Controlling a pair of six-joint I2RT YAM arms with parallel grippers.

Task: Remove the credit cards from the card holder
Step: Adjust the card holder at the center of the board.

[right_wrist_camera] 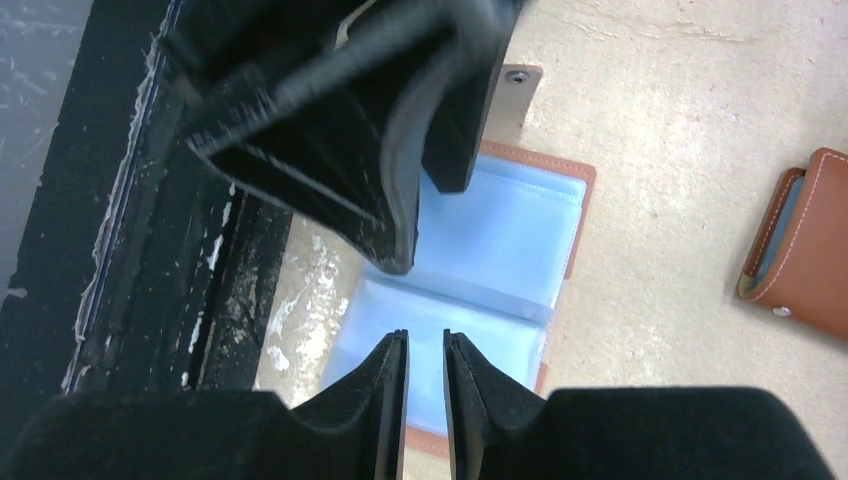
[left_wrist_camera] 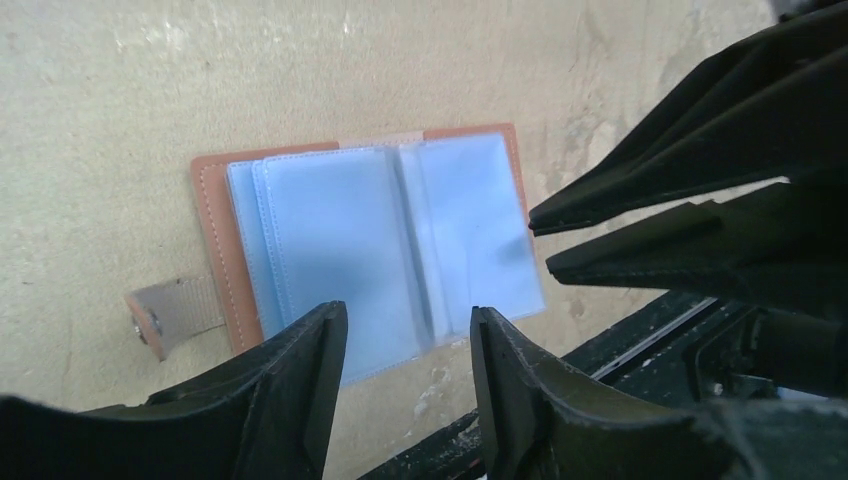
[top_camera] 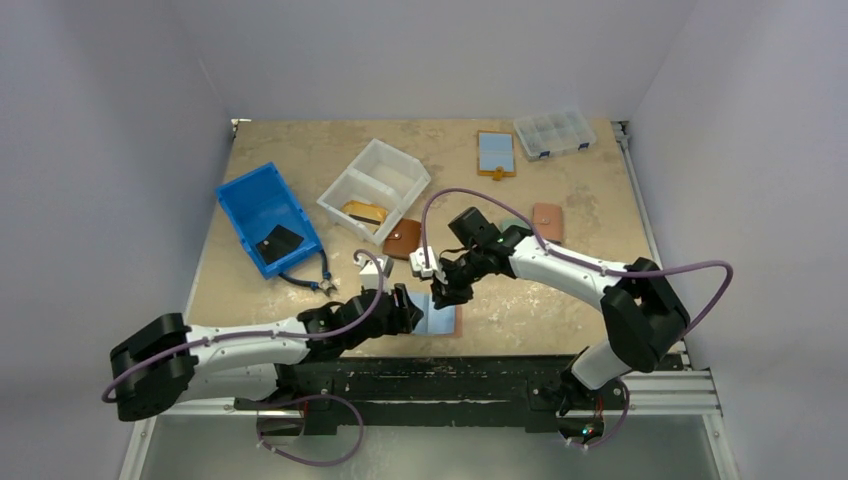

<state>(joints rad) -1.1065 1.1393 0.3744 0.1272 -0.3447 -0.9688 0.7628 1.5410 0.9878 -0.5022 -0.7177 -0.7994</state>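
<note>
The card holder [left_wrist_camera: 215, 250] lies open on the table near the front edge, brown leather outside, a strap at its left. Light-blue sleeves sit on both panels. It also shows in the top view [top_camera: 442, 320] and the right wrist view [right_wrist_camera: 570, 170], no cards to be seen inside. My left gripper [left_wrist_camera: 408, 315] is open and empty, just above the holder's near edge. My right gripper [right_wrist_camera: 425, 337] hovers over the other panel, its jaws a narrow gap apart with nothing between them. The two grippers [top_camera: 412, 312] [top_camera: 443, 295] are close together.
The black base rail [top_camera: 450, 370] runs just in front of the holder. A closed brown wallet [right_wrist_camera: 800, 250] lies to the side. Further back are a blue bin [top_camera: 265, 215], a white bin [top_camera: 375, 190], another open card holder [top_camera: 496, 153], a clear compartment box [top_camera: 553, 133] and pliers [top_camera: 310, 280].
</note>
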